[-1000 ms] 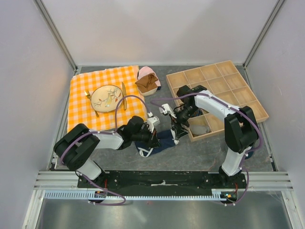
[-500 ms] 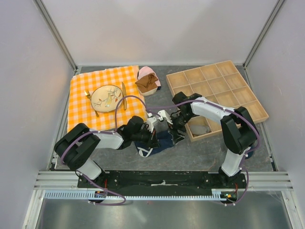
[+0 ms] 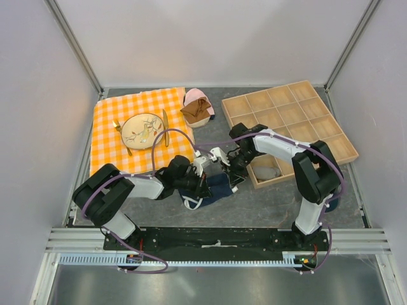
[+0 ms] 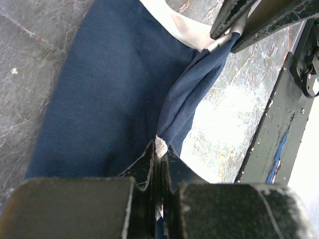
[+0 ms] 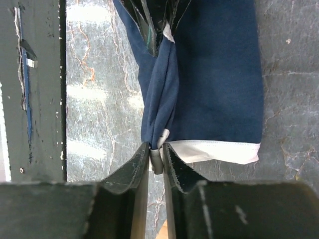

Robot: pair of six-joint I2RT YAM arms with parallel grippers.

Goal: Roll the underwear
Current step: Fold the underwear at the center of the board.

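The underwear point(image 3: 215, 189) is navy-blue cloth with a pale trim, lying on the dark tabletop between the two arms. My left gripper point(image 3: 207, 181) is shut on one bunched corner of the underwear point(image 4: 114, 94), the cloth pinched at its fingertips point(image 4: 160, 147). My right gripper point(image 3: 233, 180) is shut on the opposite corner by the white band, the underwear point(image 5: 214, 84) stretched into a twisted fold between both grippers. In the right wrist view my right gripper point(image 5: 156, 158) grips the trim, and the left gripper's fingertips point(image 5: 157, 22) show at the top.
A wooden compartment tray point(image 3: 289, 127) stands at the right, with a grey cloth point(image 3: 267, 170) in a near cell. An orange checked cloth point(image 3: 108, 143) with a plate point(image 3: 142, 130) and cutlery lies at the left. Brown and pink garments point(image 3: 196, 108) sit behind.
My right gripper moved down to the underwear and closed on its trimmed corner. The left gripper stayed shut on its corner.
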